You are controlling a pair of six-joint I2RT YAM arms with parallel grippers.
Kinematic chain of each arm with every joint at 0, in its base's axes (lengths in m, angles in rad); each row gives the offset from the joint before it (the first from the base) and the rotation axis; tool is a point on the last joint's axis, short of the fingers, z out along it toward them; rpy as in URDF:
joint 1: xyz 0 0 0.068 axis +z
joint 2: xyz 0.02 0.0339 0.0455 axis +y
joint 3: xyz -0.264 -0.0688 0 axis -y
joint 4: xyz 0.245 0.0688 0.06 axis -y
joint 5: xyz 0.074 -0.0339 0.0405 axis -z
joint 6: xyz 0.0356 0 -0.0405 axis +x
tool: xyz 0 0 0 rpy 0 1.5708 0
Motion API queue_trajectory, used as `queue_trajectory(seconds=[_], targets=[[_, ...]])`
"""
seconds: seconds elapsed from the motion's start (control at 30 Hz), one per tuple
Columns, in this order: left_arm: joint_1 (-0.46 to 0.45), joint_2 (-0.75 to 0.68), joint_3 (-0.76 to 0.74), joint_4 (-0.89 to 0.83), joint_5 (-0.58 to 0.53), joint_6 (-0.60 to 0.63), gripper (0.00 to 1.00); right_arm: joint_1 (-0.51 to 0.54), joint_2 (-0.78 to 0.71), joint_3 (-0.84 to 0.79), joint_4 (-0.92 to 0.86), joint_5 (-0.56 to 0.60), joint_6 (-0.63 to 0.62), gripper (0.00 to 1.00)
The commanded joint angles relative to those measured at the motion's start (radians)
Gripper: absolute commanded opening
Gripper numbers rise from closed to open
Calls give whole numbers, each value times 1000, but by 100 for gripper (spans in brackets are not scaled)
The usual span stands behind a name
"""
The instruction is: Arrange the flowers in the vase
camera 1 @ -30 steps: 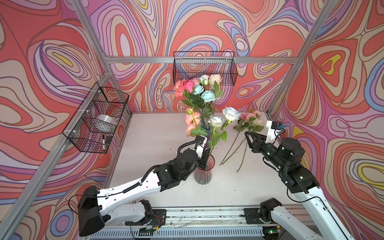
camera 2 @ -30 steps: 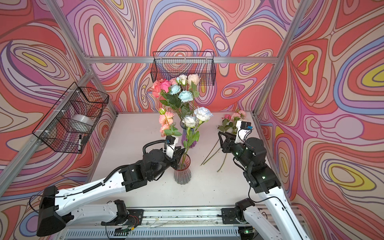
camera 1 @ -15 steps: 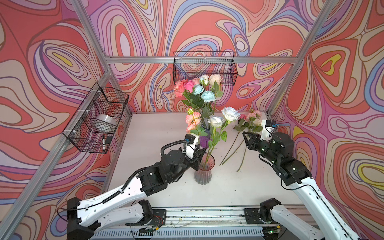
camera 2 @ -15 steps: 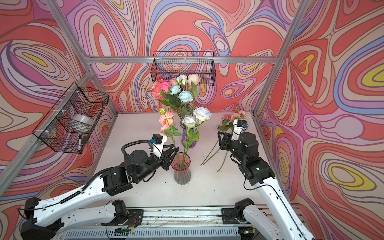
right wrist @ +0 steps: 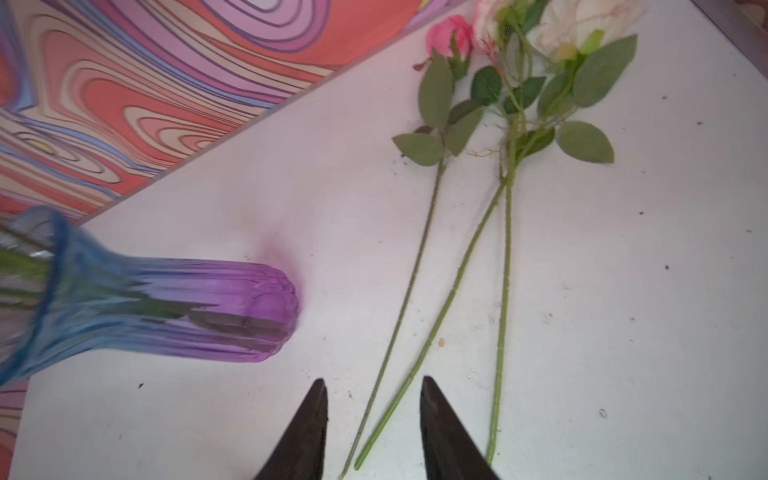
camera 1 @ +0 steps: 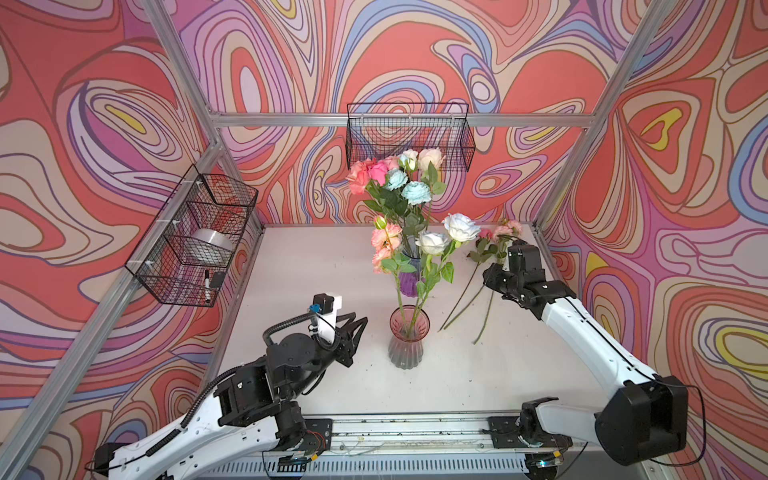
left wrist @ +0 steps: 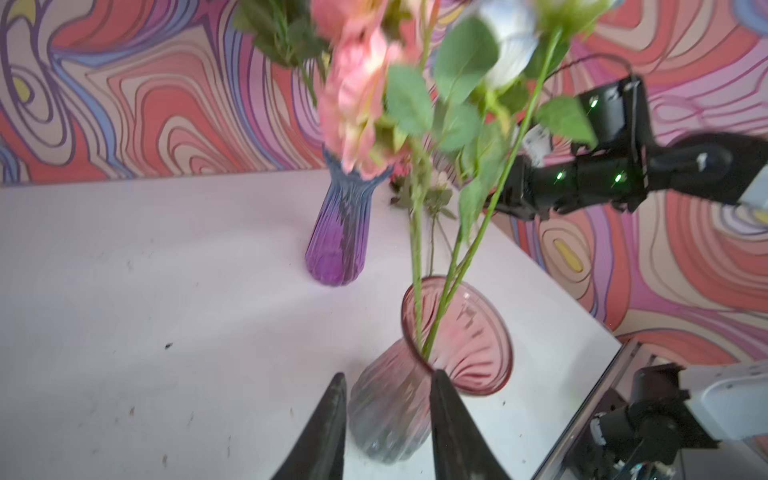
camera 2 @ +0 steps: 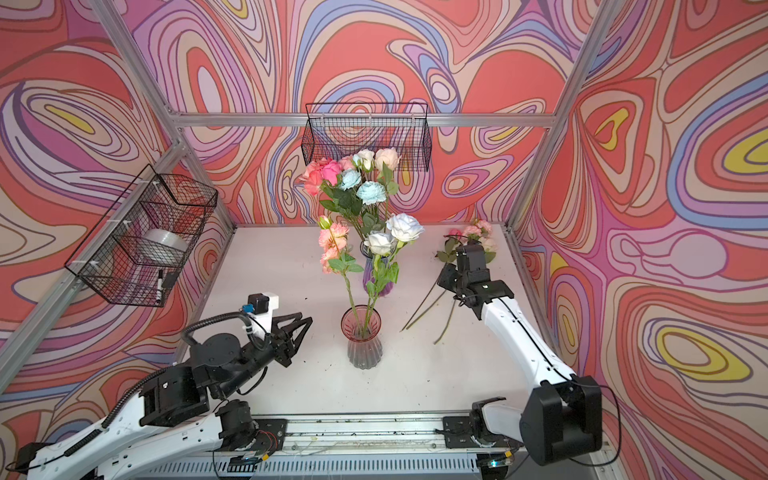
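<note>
The left claw (camera 1: 360, 324) is being held part-open and empty just beside the pink vase (camera 1: 405, 345), in which a few flowers (camera 1: 432, 245) are standing upright. The right claw (right wrist: 374, 379) is being held apart, gripping nothing, above three loose flowers (right wrist: 505, 249) lying on the table (camera 1: 311, 266). Two stems are being framed between its fingers in the wrist view only. A purple vase (camera 1: 409, 282) full of blooms is being shown behind in both top views.

2 white-shelled arms, black joints; ribbed black cable (camera 1: 286, 322) along left arm (camera 1: 178, 436); tapered black pincer fingers (left wrist: 330, 428).
</note>
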Motion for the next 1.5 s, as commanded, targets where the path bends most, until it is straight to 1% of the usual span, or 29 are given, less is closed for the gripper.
queue_trajectory(seconds=[0.0,0.07,0.1,0.17,0.27,0.3,0.4,0.5,0.6,0.63,0.7,0.87,1.23,1.33,1.47], targets=[[2,-6,-104,-89,6,-146,35,-84,92,46,-4,-42,-4,38],[2,15,-168,-29,53,-192,36,-121,160,72,-1,-54,-16,38],[2,36,-227,14,82,-214,36,-136,189,80,6,-58,-27,38],[3,89,-281,104,118,-244,37,-161,235,98,7,-57,-39,38],[10,180,-328,236,157,-259,37,-188,281,116,14,-54,-64,38],[21,215,-342,287,186,-263,37,-201,298,123,13,-60,-74,38],[59,321,-368,408,277,-288,36,-228,354,146,4,-91,-100,39],[71,408,-374,509,318,-284,36,-233,402,170,-3,-118,-123,38],[80,483,-362,569,349,-277,36,-236,449,201,-9,-139,-136,38],[81,506,-357,583,360,-274,36,-236,450,209,-11,-144,-139,37],[83,549,-341,603,371,-261,36,-237,501,223,-10,-158,-132,37],[95,607,-316,646,393,-249,36,-237,542,233,-10,-165,-130,34],[140,757,-231,703,473,-200,35,-237,635,221,24,-176,-136,24],[146,782,-211,708,485,-195,35,-237,645,220,27,-163,-137,17],[152,775,-208,693,487,-193,35,-237,632,208,37,-167,-139,6]])
